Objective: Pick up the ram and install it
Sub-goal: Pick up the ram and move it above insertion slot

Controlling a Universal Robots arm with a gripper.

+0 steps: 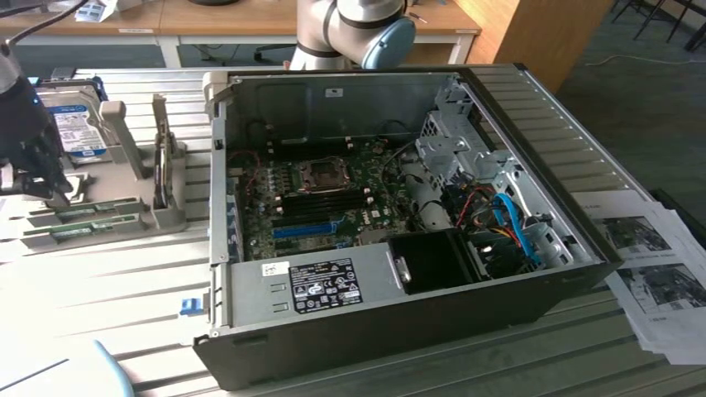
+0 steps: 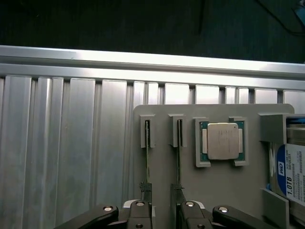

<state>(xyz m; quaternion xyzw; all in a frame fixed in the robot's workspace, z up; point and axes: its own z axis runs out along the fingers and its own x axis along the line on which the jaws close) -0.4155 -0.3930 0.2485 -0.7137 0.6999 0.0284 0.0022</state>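
A ribbed metal table [image 1: 132, 281], wooden desks [image 1: 221, 21] behind it, carries an open computer case [image 1: 441, 322]. On the exterior view's left lies a grey holder [image 2: 224, 191] (a processor [image 2: 221, 140] and hard drive [image 2: 293, 176] sit in it). The gripper [image 2: 164, 212] hangs over it, fingers [image 2: 139, 217] spread wide, holding nothing. Two ram sticks [image 2: 178, 157] stand on edge in the holder's slots, their ends by the fingers.

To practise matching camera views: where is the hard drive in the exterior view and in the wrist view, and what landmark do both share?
Exterior view: the hard drive lies flat in the grey holder, at the exterior view's left, beside the computer case.
Wrist view: the hard drive is cut off at the picture's edge, beyond the CPU from the ram sticks.
Shared landmark: the grey holder.
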